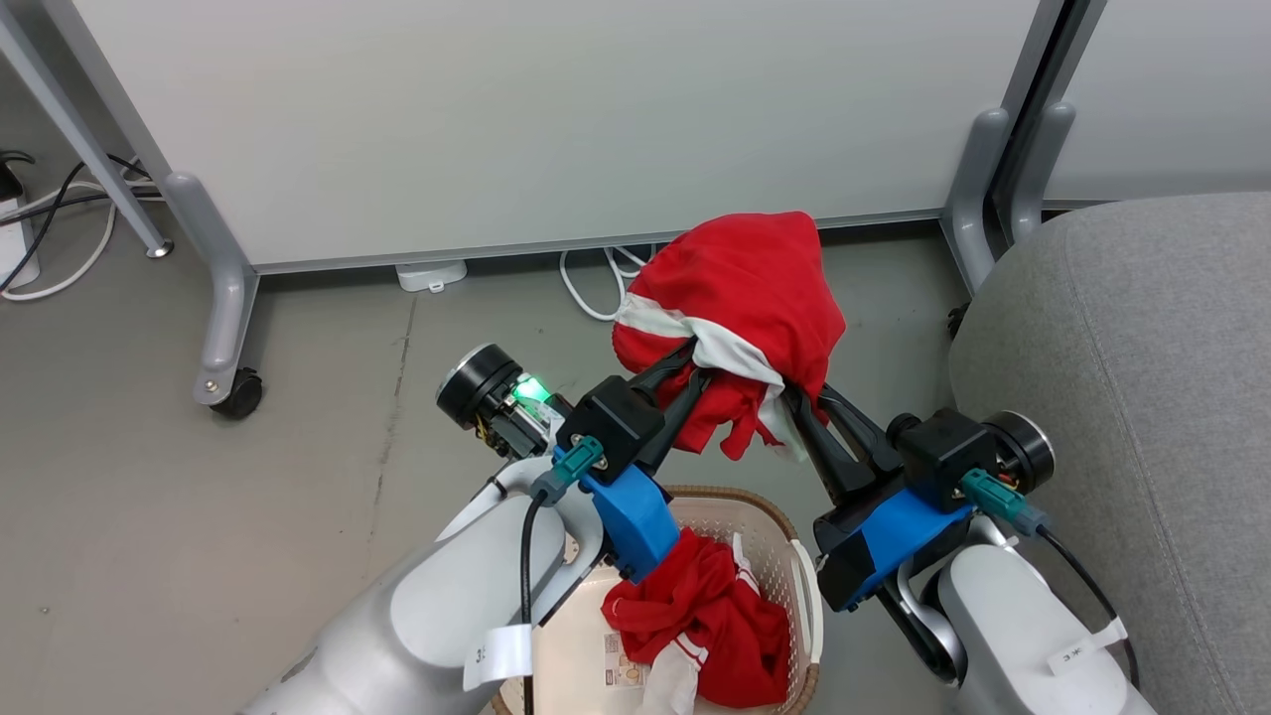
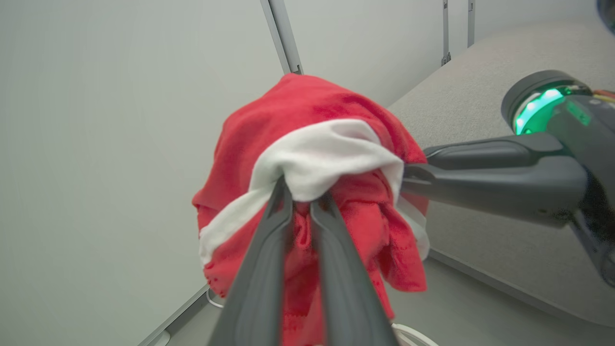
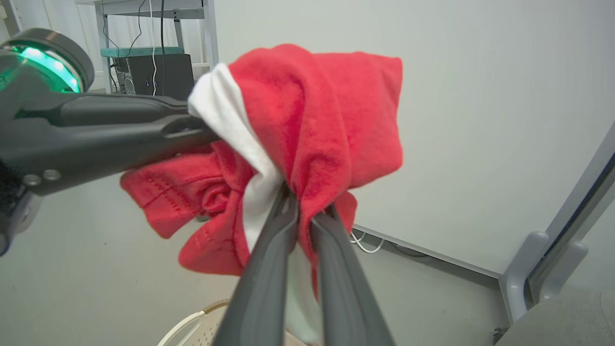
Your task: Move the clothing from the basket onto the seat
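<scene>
The left gripper (image 1: 690, 365) and the right gripper (image 1: 797, 402) hold one red garment (image 1: 745, 288) between them in the air, above the floor (image 1: 199, 516) and past the far rim of the basket (image 1: 755, 504). The jaws of both are clenched on it. The left jaws grasp its lower left side, where a white stripe crosses the red cloth, and the right jaws grasp its lower right side.

In the left wrist view the left gripper (image 2: 300, 192) pinches the garment (image 2: 307, 110) just under the white band, and the right gripper (image 2: 408, 173) comes in from the right to the same bundle. In the right wrist view the right gripper (image 3: 307, 202) is closed on a fold of red and white cloth of the garment (image 3: 331, 110), and the left gripper (image 3: 202, 127) reaches it from the left.

More clothing (image 1: 715, 616), red with white parts, lies inside the basket, near the robot. On the bottom of the basket is a paper sticker (image 1: 626, 667) with small pictures; its writing is too small to read. A white tag (image 1: 499, 655) hangs on the left forearm and another tag (image 1: 1082, 650) on the right forearm; both carry dark print that cannot be read. The grey seat (image 1: 1122, 348) stands at the right, apart from the garment.
</scene>
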Robot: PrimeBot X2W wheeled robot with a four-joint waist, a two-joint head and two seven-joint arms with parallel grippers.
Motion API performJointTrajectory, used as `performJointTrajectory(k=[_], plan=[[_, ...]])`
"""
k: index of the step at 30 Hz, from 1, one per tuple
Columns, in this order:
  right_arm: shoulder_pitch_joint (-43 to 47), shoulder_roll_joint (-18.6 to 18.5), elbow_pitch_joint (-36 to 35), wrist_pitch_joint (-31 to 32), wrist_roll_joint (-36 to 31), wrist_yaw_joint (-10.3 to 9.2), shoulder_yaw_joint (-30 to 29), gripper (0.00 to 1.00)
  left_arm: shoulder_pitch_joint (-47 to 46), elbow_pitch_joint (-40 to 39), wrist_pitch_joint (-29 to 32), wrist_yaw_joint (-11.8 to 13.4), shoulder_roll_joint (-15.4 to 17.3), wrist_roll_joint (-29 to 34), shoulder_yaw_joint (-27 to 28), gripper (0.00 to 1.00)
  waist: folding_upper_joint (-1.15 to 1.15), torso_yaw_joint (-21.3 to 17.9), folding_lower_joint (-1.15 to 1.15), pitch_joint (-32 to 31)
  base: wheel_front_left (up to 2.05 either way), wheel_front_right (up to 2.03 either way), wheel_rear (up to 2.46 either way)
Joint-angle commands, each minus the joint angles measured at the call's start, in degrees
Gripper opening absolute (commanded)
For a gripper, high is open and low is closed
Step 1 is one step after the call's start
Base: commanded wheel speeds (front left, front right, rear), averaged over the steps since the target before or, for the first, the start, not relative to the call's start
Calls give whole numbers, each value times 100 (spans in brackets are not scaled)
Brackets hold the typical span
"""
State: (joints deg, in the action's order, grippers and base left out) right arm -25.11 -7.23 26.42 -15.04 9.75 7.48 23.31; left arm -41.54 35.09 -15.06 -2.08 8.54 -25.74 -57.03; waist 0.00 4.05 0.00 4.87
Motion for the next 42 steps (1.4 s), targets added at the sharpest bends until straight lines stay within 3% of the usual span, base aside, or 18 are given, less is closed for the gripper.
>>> performJointTrajectory(k=[1,5,6,7,18,26,42], plan=[[6,-13,-36,-22,29,3,-13,0,-79,-20,-17,8,16,-28,-16,0,0,0,0,3,0,0,0],[13,0,-52,-22,26,3,-42,0,-87,-16,-17,17,27,-30,-29,0,0,-1,0,22,0,0,0],[16,5,-55,-22,21,3,-64,0,-96,-25,-17,42,28,-20,-18,41,0,0,0,29,0,0,0],[26,14,-62,-22,-4,2,-131,0,-105,-33,-17,59,32,-1,-12,100,0,-1,0,36,0,0,0],[76,94,-143,-23,-74,2,-614,0,-44,-58,-16,46,35,36,-15,100,0,-50,0,139,0,0,0],[17,119,-282,-23,-146,2,-1062,0,3,-203,-16,63,50,63,72,100,0,-299,0,405,0,0,0],[-46,157,-726,-23,-245,3,-2053,0,104,-510,-16,-98,67,231,135,100,0,-1458,0,1010,0,0,0]])
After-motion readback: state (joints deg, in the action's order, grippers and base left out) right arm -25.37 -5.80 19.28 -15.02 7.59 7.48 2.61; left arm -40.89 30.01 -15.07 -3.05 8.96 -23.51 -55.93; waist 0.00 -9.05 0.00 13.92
